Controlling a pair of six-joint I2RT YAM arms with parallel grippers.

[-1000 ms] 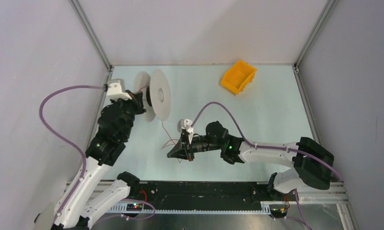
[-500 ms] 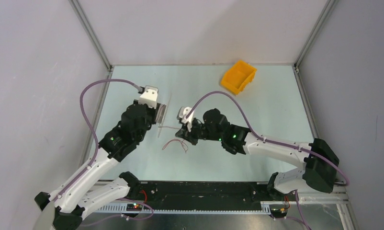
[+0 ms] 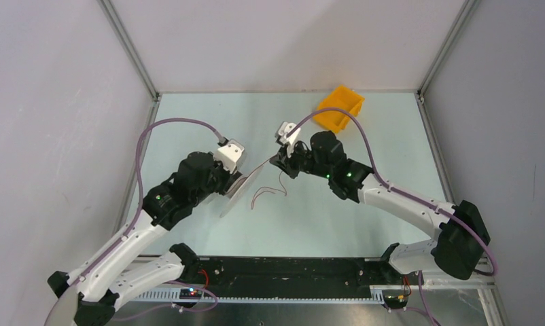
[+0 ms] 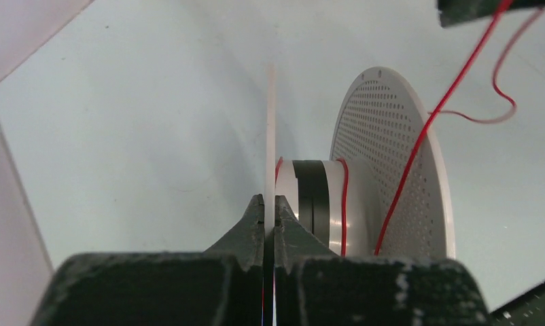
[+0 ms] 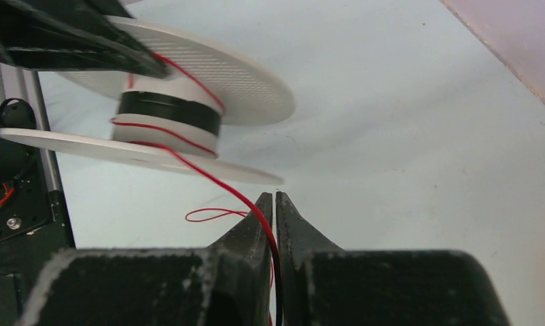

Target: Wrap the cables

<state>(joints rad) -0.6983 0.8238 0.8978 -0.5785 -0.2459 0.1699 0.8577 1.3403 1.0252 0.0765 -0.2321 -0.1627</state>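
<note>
My left gripper (image 4: 270, 204) is shut on the thin flange of a white spool (image 4: 392, 170) and holds it above the table; the spool shows edge-on in the top view (image 3: 246, 185). A few turns of thin red cable (image 4: 343, 204) lie round its black and white hub. My right gripper (image 5: 274, 198) is shut on the red cable (image 5: 215, 182), which runs taut from the hub into its jaws. In the top view the right gripper (image 3: 281, 161) is just right of the spool, and a loose tail of the cable (image 3: 270, 191) hangs in loops below it.
An orange bin (image 3: 338, 109) stands at the back right of the pale green table (image 3: 365, 217). Metal frame posts and grey walls close in the left, right and back sides. Purple hoses arch over both arms.
Both arms moved to the right. The left gripper carried the spool toward the table's middle. The right gripper drew the cable back.
</note>
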